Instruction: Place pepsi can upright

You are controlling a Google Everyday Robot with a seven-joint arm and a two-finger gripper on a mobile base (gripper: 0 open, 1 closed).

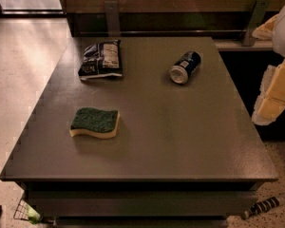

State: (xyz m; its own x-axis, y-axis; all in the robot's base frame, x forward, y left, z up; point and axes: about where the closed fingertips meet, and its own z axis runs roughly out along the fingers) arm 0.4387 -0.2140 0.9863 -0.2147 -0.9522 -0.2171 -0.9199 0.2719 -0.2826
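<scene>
The pepsi can (185,67) is dark blue with white markings. It lies on its side at the back right of the grey table (171,141), with one silver end facing the front. My gripper (274,95) shows as pale yellow and white parts at the right edge of the view. It is off the table's right side, apart from the can and to its right and nearer the front. It holds nothing that I can see.
A dark blue-and-white snack bag (101,60) lies at the back left. A green and yellow sponge (95,122) lies at the front left. A wall with metal brackets (112,15) runs behind the table. A striped object (268,204) lies on the floor at the front right.
</scene>
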